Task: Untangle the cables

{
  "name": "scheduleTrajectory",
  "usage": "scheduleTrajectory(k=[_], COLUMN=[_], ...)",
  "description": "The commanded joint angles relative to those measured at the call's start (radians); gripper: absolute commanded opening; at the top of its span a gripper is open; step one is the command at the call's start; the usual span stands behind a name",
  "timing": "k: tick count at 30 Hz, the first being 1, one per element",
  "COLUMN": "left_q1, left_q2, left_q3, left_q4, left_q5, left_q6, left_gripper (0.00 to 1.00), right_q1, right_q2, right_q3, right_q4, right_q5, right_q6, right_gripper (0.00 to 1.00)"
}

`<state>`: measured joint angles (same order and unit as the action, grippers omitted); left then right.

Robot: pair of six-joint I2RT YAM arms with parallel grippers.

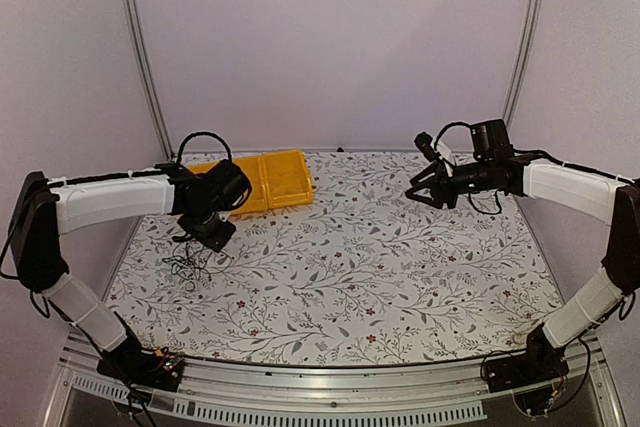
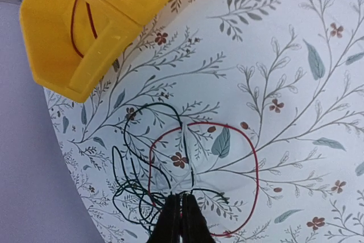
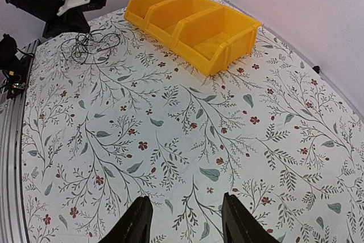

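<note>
Seizing the cables (image 1: 190, 265)
Left gripper (image 2: 182, 220) pinched shut at tangle's 1 o'clock, possibly on a strand; next, lift gently. Right gripper (image 3: 185, 220) spread, empty.

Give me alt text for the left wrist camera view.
The left gripper, closed, pinches a small tangle of thin black, red and whitish cables on a floral tablecloth. A yellow bin sits at upper left.

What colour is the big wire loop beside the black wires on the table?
Red; the wire loop shows best in the left wrist view, beside the black wires.
</note>
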<state>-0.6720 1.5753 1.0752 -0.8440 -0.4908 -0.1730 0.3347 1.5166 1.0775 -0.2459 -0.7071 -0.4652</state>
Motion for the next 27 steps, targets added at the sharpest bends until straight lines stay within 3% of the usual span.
scheduleTrajectory(k=[1, 8, 15, 23, 27], left_q1=[-0.01, -0.011, -0.013, -0.014, -0.014], left_q2=[-0.175, -0.367, -0.382, -0.319, -0.258], left_q3=[0.131, 0.414, 0.711, 0.796, 0.852], left_q4=[-0.045, -0.02, 0.172, 0.387, 0.417], left_q5=[-0.037, -0.094, -0.111, -0.082, -0.069], left_q6=[-0.016, 0.024, 0.252, 0.383, 0.423], left_gripper=[0.0, 0.0, 0.0, 0.0, 0.0], right_q1=[0.003, 0.011, 0.035, 0.038, 0.038], right_q2=[-0.012, 0.016, 0.033, 0.034, 0.03], right_q3=[-0.011, 0.001, 0.01, 0.01, 0.007], right_q4=[0.004, -0.004, -0.012, -0.015, -0.016], right_q5=[-0.041, -0.061, -0.053, -0.038, -0.037], right_q6=[-0.006, 0.001, 0.002, -0.002, -0.007], right_gripper=[0.45, 0.45, 0.45, 0.45, 0.45])
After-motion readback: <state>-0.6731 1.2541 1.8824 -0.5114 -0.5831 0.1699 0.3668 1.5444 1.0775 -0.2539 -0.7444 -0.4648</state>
